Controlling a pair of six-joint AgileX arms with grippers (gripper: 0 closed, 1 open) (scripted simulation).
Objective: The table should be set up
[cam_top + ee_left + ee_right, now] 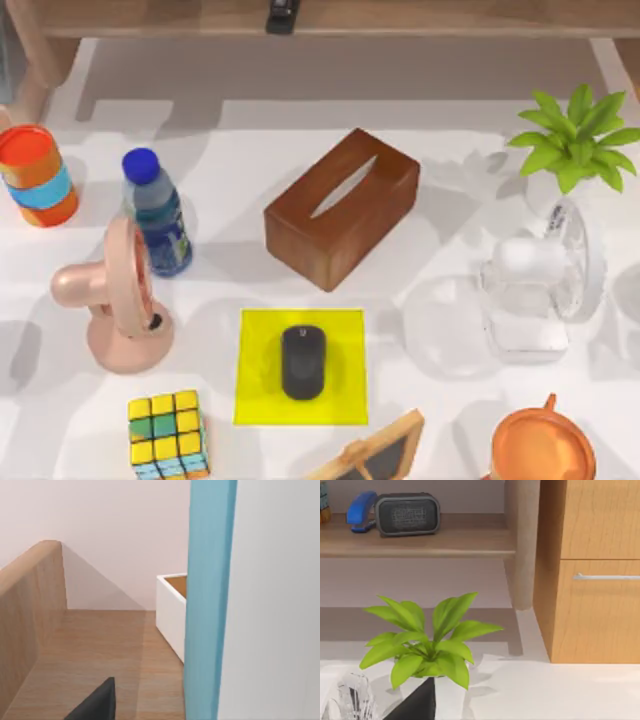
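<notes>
Top view, left edge: stacked cups near the far-left corner; blue bottle beside; pink fan in front.
Near-left corner: puzzle cube.
Table: broad white top carrying everything.
Centre: brown tissue box; yellow mat toward the near edge, black mouse on it.
Near edge: slate, partly cut off.
Right edge: plant far; clear fan in front; orange cup at the near-right corner.
Fingers, both grippers: cannot tell.
</notes>
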